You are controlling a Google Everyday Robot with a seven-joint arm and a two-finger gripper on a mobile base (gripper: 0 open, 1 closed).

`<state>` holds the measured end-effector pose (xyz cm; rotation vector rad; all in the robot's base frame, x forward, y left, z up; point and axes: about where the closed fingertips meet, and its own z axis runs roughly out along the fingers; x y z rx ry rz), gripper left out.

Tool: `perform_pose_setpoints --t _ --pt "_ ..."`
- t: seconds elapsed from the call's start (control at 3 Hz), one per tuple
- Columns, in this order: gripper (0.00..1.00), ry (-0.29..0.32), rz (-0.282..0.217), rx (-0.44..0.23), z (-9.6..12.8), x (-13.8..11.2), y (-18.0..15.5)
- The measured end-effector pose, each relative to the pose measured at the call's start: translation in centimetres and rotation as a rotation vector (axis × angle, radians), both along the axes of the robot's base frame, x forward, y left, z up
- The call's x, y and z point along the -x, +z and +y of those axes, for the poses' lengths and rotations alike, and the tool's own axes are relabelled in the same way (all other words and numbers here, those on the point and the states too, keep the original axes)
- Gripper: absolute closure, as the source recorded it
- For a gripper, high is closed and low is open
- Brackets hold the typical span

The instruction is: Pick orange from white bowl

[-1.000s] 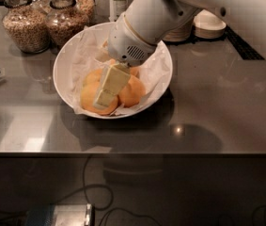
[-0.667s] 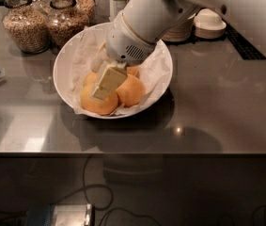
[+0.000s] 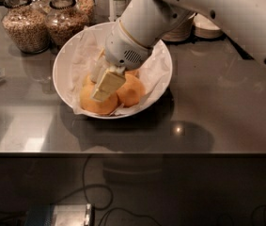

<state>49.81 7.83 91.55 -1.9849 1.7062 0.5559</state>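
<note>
The white bowl (image 3: 58, 81) is wide, shallow and round, lined with crumpled white paper (image 3: 159, 64). It stands upright on the grey counter (image 3: 217, 102), slightly left of centre. The left orange (image 3: 95, 107) and right orange (image 3: 132, 93) lie touching in its near half. The gripper (image 3: 97, 89) is inside the bowl, over the left orange.

Nothing fancy here: a glossy dark grey surface (image 3: 226, 102) is filling most of the view, and it's catching a couple of small light spots (image 3: 177, 128) off to the front right of the grain jars (image 3: 24, 29). Stacked plates (image 3: 207, 27) are sitting to the right of the jars, along the back. Well in front of the jars, below the surface edge, everything's sitting in the dark, with cables (image 3: 92, 192) trailing around. The gripper (image 3: 105, 86) is hanging just front-right of the jars.
</note>
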Motion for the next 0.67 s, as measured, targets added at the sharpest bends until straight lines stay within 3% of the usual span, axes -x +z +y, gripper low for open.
perform_pose_setpoints --t 0.33,0.67 --pt "0.39 0.006 0.006 0.004 0.1 0.0 0.0" --pt "0.52 0.021 0.029 0.02 0.4 -0.1 -1.1"
